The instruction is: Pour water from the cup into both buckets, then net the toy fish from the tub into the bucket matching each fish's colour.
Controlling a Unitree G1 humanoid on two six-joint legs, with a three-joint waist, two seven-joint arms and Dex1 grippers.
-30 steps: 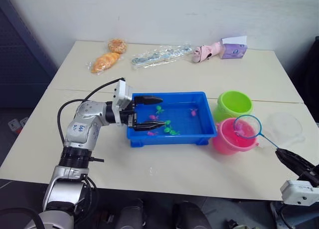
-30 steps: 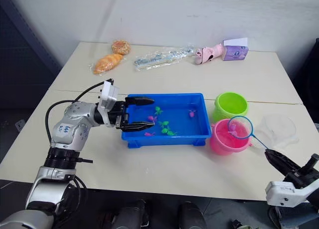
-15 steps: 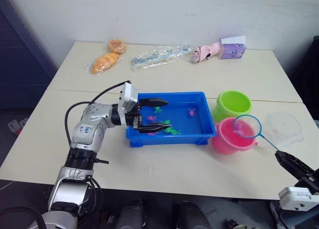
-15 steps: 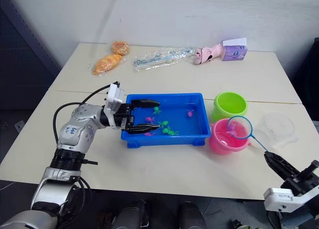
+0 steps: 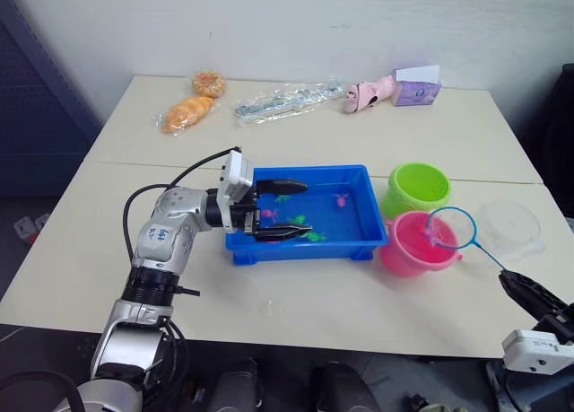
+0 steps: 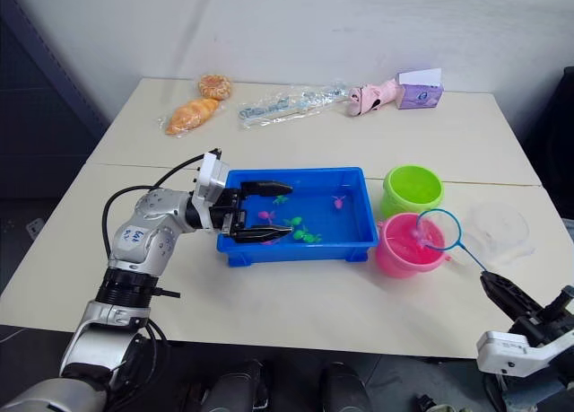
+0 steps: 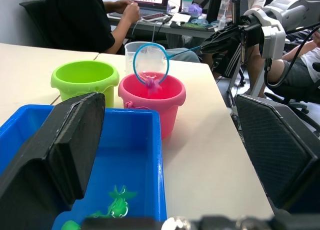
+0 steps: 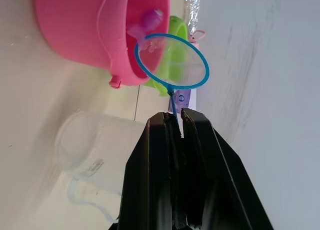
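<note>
Under my left end effector the tub is glossy blue plastic. My right end effector has smooth black plastic fingers; ahead of it hangs the net of fine translucent mesh, by a shiny pink plastic bucket and a clear plastic cup on the matt desk.

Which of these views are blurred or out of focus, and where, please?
Left wrist view: the left gripper's fingers are soft up close, while the pink bucket and net are sharp. Right wrist view: the cup looks hazy. Eye views: evenly lit, with the tub in focus.
</note>
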